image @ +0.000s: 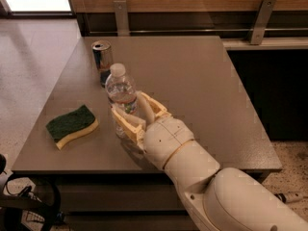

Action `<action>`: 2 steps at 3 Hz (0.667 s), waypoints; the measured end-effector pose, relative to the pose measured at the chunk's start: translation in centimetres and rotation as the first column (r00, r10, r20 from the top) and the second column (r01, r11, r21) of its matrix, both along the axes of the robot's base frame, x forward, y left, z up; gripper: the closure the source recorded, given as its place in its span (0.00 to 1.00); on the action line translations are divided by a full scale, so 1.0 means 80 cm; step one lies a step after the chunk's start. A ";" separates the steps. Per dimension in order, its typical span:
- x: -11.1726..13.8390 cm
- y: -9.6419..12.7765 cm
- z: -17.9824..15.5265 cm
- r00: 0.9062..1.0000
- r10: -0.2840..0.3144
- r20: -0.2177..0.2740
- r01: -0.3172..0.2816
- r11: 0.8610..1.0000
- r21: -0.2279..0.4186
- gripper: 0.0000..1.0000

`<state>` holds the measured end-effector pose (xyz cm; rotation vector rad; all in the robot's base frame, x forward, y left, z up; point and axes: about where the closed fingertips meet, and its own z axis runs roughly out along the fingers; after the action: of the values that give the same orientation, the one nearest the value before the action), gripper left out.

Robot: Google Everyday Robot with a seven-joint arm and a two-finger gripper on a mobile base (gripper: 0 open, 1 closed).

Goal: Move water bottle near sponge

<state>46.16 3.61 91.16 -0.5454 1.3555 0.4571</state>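
Observation:
The water bottle [119, 86], clear with a white cap, stands upright on the brown table [192, 81], left of the middle. My gripper [129, 106] is opening around the water bottle's lower part, one cream finger on each side. The label band shows just above the fingers. The sponge [72, 126], green on top and yellow below, lies flat to the left of the bottle near the table's front left, about a hand's width from it.
A blue-and-silver drink can [102, 61] stands just behind the bottle, near the table's far left. A wooden wall with metal brackets [262, 18] runs behind the table. Tiled floor lies to the left.

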 end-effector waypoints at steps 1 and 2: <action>0.000 0.000 0.000 1.000 0.000 0.000 0.000 1.000 0.000 0.48; 0.000 0.000 0.000 1.000 0.001 0.000 -0.001 1.000 0.000 0.18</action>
<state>46.15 3.64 91.17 -0.5461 1.3551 0.4573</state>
